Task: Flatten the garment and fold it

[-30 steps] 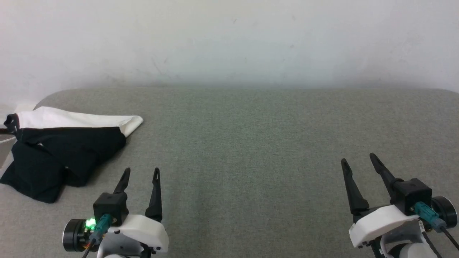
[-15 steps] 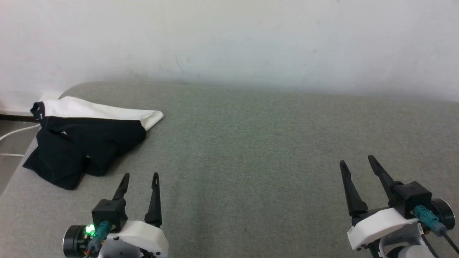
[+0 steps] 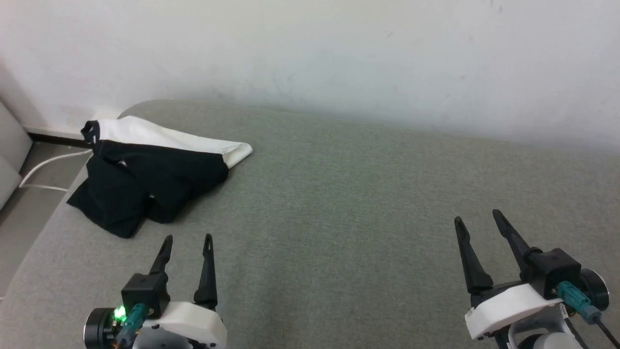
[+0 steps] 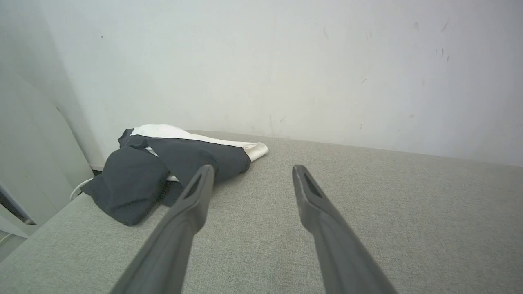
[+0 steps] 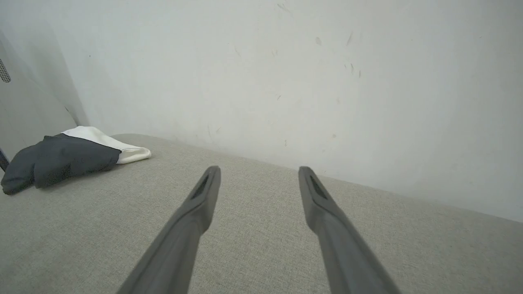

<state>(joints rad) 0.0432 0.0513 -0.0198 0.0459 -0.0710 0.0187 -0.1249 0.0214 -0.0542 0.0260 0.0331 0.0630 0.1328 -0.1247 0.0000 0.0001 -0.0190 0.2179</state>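
Two claws spread; garment bunched, seemingly sleeves-up.

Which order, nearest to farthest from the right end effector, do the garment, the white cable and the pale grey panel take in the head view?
From the right end effector, lower right:
1. garment, bunched at the surface's far-left corner.
2. white cable, on the floor left of the garment.
3. pale grey panel, at the left edge.
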